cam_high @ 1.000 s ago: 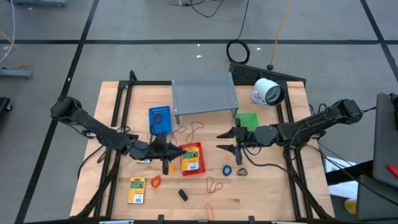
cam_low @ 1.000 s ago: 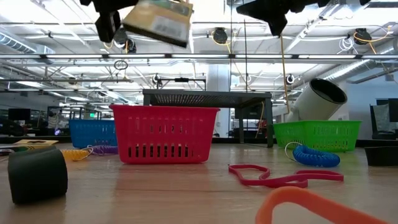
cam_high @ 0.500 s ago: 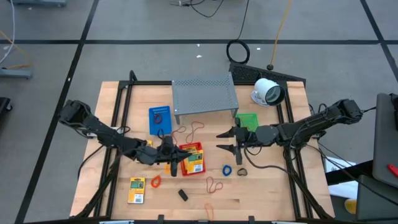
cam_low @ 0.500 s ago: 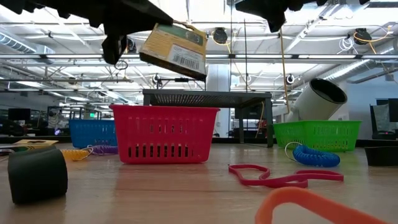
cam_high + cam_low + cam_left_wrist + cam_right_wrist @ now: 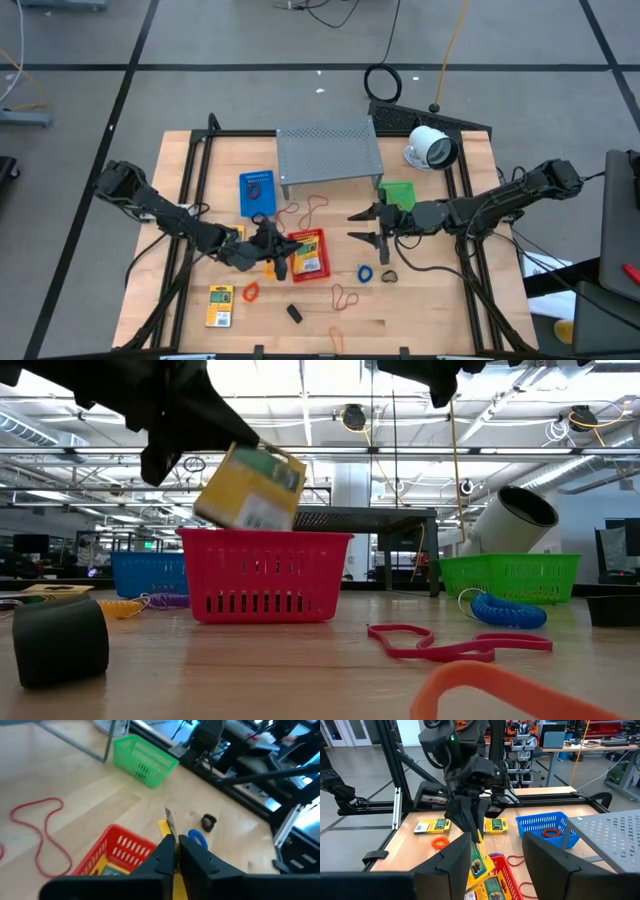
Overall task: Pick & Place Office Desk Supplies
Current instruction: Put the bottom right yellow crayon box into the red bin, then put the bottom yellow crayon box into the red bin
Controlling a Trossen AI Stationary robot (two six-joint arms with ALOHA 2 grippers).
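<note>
Clutter lies along the table's near edge: a blocky black clip [image 5: 294,313], limp rubber loops [image 5: 345,296] in red and orange, and a flat yellow packet [image 5: 219,305] with a green label, all apart from one another and, I judge, waiting to be sorted.

Behind them, near the table's middle, the left gripper [image 5: 277,258] hangs over the red basket [image 5: 308,255], a lattice-walled plastic tub that already holds packets. Its fingers stand narrow, with the thin edge of a second packet [image 5: 250,488] between them. That packet is tilted, its barcode face showing, just above the basket's rim. Whether it is pinched or slipping free I cannot tell; the placing over the tub suggests a drop into it. A blue coil [image 5: 365,273] lies just beside the basket.

The right gripper [image 5: 372,227] waits toward the right edge with its fingers wide and nothing between them, near the green basket [image 5: 397,194].

Farther back sit the blue basket [image 5: 257,191], holding a red loop, then the grey perforated metal shelf [image 5: 329,152] and a tipped white cup at the far right corner.
</note>
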